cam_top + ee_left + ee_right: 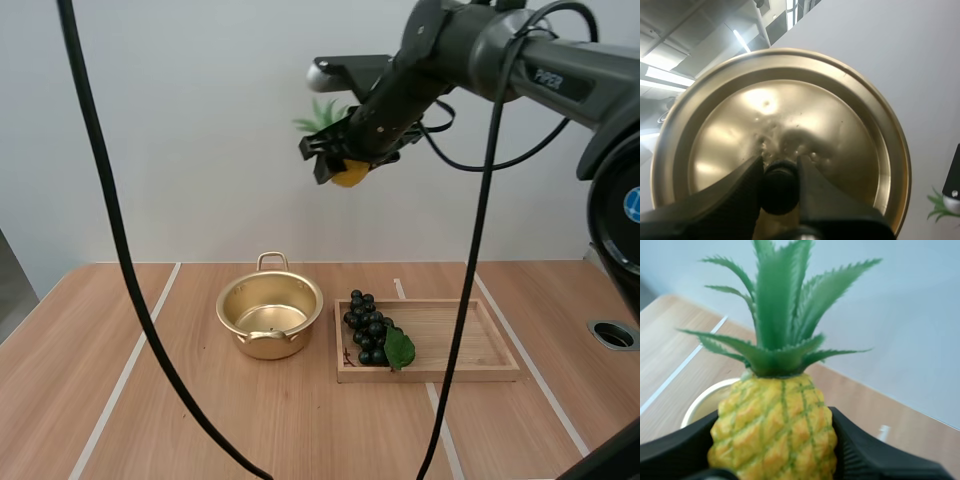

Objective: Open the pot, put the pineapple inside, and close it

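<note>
Whole scene first: the surface (200, 420) has a wooden tray (500, 350) with grapes (368, 328) on it. Just beside the tray, toward my left, the pot (270, 345) sits open and empty. The lid (790, 115) is up in the air, with my left hand (779, 167) clamped on its black knob (780, 192). My right hand (335, 160) pinches the pineapple (775, 425) by its body, high over the surface. Its long axis runs across the fingers, crown poking out to the side. The bit that matters: the pot's mouth lies well below the fruit and a little to my left. So I'd guess the right arm goes down and slightly left.
</note>
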You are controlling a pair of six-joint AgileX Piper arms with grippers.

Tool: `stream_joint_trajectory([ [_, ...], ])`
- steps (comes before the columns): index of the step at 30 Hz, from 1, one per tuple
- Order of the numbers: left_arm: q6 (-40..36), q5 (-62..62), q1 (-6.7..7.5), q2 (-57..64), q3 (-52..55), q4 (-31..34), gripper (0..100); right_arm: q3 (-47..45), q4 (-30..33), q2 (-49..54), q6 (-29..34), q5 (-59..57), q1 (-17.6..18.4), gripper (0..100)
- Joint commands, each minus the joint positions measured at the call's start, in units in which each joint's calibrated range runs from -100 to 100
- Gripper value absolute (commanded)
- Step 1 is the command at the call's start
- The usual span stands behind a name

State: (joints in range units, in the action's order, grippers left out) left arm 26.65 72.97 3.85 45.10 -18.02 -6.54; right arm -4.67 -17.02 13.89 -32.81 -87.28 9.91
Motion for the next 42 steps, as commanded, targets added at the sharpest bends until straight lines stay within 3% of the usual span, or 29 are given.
stream_joint_trajectory([
  [1,-0.39,1.39,0.23,0.50,-0.62,0.49,0,0.41,1.51,-2.62,-1.21,-2.51,3.12,0],
  [8,-0.39,6.68,0.23,1.09,-0.62,1.29,0,0.41,2.33,-11.34,-1.21,-4.66,6.90,0],
  [11,-0.39,7.42,0.23,1.35,-0.62,2.59,0,0.41,2.36,-15.60,-4.02,-4.84,7.91,0],
  [23,-0.39,14.66,0.23,1.35,-0.62,6.54,0,0.27,2.36,-28.39,-5.72,-6.87,8.13,0],
  [42,-0.39,16.66,0.23,1.35,-0.62,6.54,0,-3.00,3.05,-33.01,-6.69,0.44,8.13,0],
])
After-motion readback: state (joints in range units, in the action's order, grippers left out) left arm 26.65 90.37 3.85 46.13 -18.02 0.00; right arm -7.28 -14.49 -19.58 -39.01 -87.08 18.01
